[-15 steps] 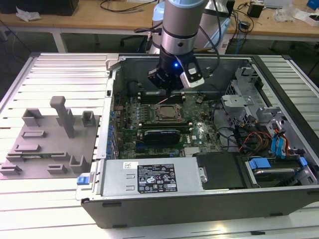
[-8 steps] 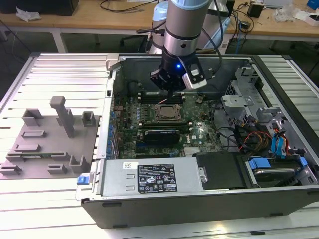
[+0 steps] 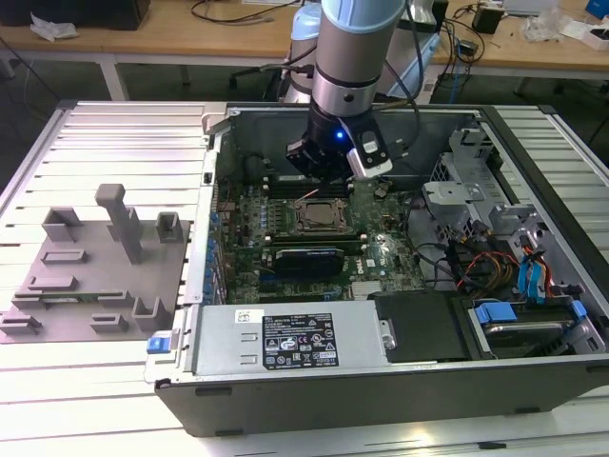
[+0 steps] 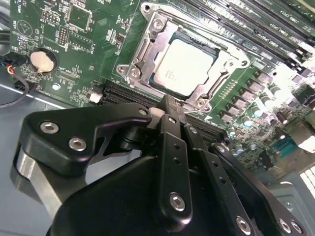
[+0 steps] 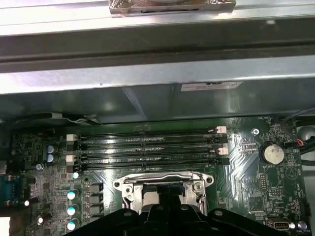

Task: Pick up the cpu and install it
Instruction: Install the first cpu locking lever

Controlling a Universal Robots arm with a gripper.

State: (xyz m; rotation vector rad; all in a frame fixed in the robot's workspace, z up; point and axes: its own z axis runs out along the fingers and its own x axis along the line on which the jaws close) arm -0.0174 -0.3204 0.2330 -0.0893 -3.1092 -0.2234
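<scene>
The cpu (image 4: 184, 66) lies flat in its socket (image 4: 141, 55) on the green board (image 4: 106, 27), silver top up, its sides square with the frame. The pincer (image 4: 172, 102) hovers over the socket's edge, tips together and holding nothing.

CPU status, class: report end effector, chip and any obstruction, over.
End effector shut, empty, hovering by socket edge. CPU seated in socket. Nothing lying over it.

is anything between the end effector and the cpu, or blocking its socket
Nothing visible. The silver-white square cpu already lies inside the metal socket frame on the green motherboard, its top bare; the black end effector is close by with only air between.
</scene>
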